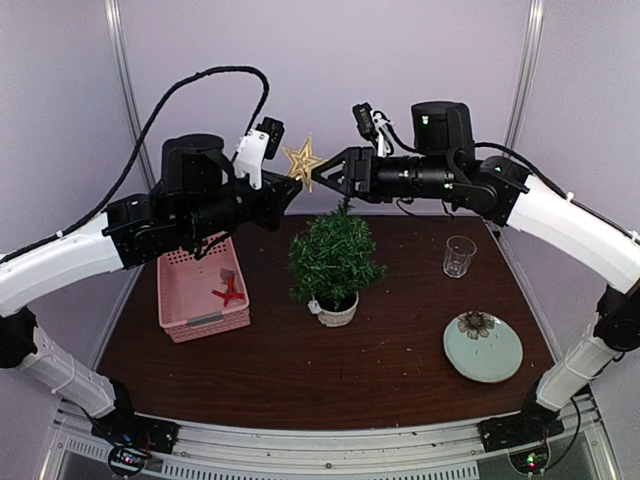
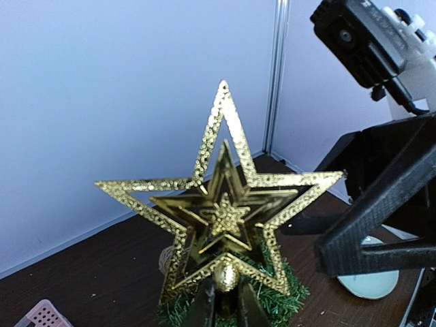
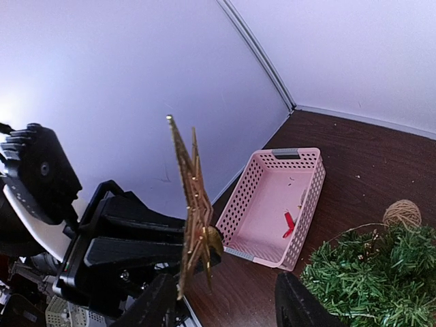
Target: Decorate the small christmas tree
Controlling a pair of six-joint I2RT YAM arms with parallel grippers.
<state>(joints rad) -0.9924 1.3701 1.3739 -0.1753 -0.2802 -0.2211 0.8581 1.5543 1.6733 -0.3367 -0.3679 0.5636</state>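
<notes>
The small christmas tree (image 1: pixel 335 258) stands in a white pot (image 1: pixel 337 312) at mid-table, bare of ornaments. My left gripper (image 1: pixel 285 185) is high above it, shut on the stem of a gold glitter star (image 1: pixel 300 160). In the left wrist view my fingers (image 2: pixel 204 306) pinch the star's (image 2: pixel 225 204) base knob, with the tree (image 2: pixel 289 300) below. My right gripper (image 1: pixel 328 172) is open, facing the star from the right. In the right wrist view the star (image 3: pixel 193 218) is edge-on just ahead of my open gripper (image 3: pixel 225 310), apart from the fingers (image 3: pixel 153 306).
A pink basket (image 1: pixel 200 290) at the left holds a red ornament (image 1: pixel 230 293). A drinking glass (image 1: pixel 459 255) and a pale green plate (image 1: pixel 482 346) are at the right. A ball of twine (image 3: pixel 402 212) lies behind the tree.
</notes>
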